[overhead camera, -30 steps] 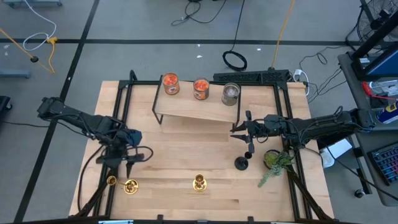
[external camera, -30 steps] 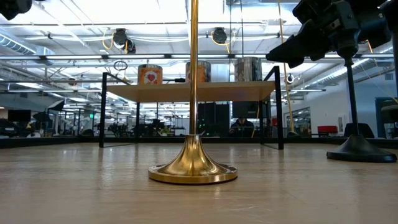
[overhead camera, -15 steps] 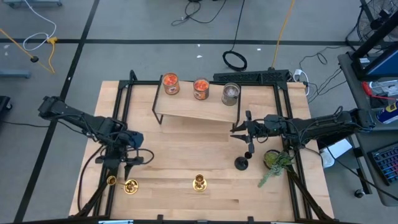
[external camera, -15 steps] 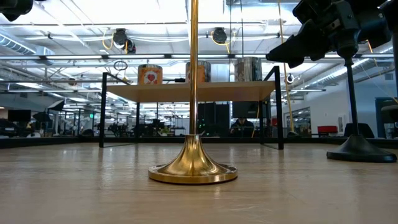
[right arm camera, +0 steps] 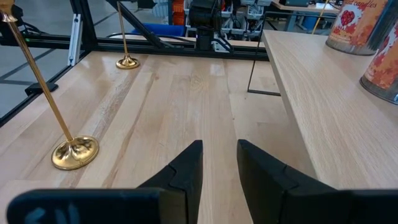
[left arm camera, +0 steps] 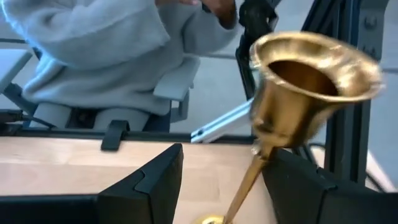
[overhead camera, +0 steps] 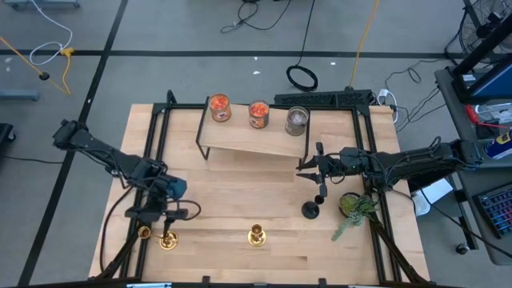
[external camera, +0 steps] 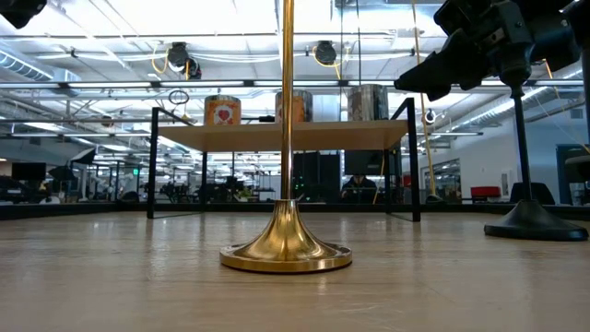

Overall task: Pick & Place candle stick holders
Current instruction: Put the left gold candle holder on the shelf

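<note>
Three candle stick holders stand upright on their round bases on the wooden table (overhead camera: 240, 192). One brass holder (overhead camera: 166, 239) is at the near left, a second brass one (overhead camera: 256, 234) at the near middle, and a black one (overhead camera: 310, 210) at the right. My left gripper (overhead camera: 162, 222) is open at the left brass holder. That holder's thin stem (left arm camera: 245, 183) rises between the two fingers, and its cup (left arm camera: 311, 68) stands above them. My right gripper (right arm camera: 219, 163) hovers open above the table, just beyond the black holder, with nothing between its fingers.
A low wooden shelf (overhead camera: 252, 140) at the far middle carries two orange jar candles (overhead camera: 219, 108) (overhead camera: 258, 114) and a grey one (overhead camera: 297, 120). A small green plant (overhead camera: 352, 210) sits at the right edge. Black frame rails run along both sides. A seated person in grey (left arm camera: 106, 56) shows beyond the table.
My left gripper has moved toward the table's near edge, up to the left brass holder, and has turned a little. Its fingers have stayed open. The holders have not moved.
</note>
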